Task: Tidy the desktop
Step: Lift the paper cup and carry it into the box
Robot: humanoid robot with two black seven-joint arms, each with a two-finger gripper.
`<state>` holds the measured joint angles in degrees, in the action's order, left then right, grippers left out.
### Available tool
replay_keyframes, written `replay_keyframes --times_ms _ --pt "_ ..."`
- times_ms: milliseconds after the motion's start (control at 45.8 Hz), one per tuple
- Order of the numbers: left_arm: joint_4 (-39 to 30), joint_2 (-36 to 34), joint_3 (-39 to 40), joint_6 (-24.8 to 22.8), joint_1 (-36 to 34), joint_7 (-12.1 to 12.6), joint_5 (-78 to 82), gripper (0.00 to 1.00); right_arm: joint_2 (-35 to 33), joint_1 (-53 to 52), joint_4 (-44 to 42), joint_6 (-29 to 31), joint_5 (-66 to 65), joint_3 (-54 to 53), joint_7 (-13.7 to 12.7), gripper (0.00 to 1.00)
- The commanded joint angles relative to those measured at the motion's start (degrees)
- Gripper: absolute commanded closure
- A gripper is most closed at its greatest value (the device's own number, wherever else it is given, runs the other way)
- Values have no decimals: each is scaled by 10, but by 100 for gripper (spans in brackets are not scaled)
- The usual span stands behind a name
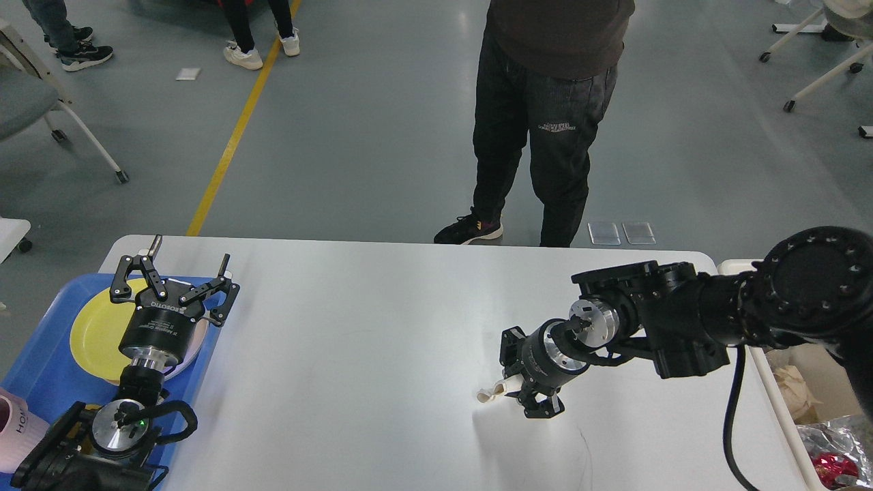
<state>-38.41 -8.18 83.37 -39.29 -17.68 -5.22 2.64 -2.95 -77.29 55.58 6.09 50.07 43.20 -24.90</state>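
The desktop (354, 327) is a wide white tabletop with rounded corners that fills the lower half of the view. My right gripper (516, 390) is low over its right middle, pointing down and to the left. It is shut on a white paper cup (489, 394), which looks squashed and is held just above the tabletop. Only the cup's rim end shows past the fingers. My left gripper (172, 271) is open and empty, held above the yellow plate (92, 334) at the left edge.
A blue tray (41, 372) at the left holds the yellow plate and a pink cup (13, 429). A cream bin (784, 402) with crumpled waste stands past the table's right edge. A person (545, 102) stands at the far edge.
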Motion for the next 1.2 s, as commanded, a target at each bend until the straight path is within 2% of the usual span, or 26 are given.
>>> replay_keyframes --times_ms 0,87,175,284,371,437,590,655,895,1070,1179 --pt "0 0 0 0 0 0 0 3 -10 -88 89 8 -23 50 -34 100" --pt "-1 -1 0 0 0 0 0 3 -12 -169 151 54 -67 113 -32 100" --pt "0 -1 0 0 0 0 0 3 -35 -249 198 130 -98 173 -27 100" --pt "0 -1 0 0 0 0 0 3 -81 -345 243 228 -153 199 -21 100" --pt "0 -1 0 0 0 0 0 3 -101 -419 283 279 -223 228 -10 100" --pt "0 -1 0 0 0 0 0 3 -117 -478 317 317 -269 245 19 100" --pt "0 -1 0 0 0 -1 0 3 -130 -581 380 364 -333 295 143 100" --pt "0 -1 0 0 0 -1 0 3 -130 -607 402 364 -349 307 165 100" --pt "0 -1 0 0 0 -1 0 3 -142 -615 390 354 -360 347 166 100" --pt "0 -1 0 0 0 -1 0 3 -212 -582 307 351 -364 449 172 100" --pt "0 -1 0 0 0 -1 0 3 -311 -524 224 352 -394 456 166 100"
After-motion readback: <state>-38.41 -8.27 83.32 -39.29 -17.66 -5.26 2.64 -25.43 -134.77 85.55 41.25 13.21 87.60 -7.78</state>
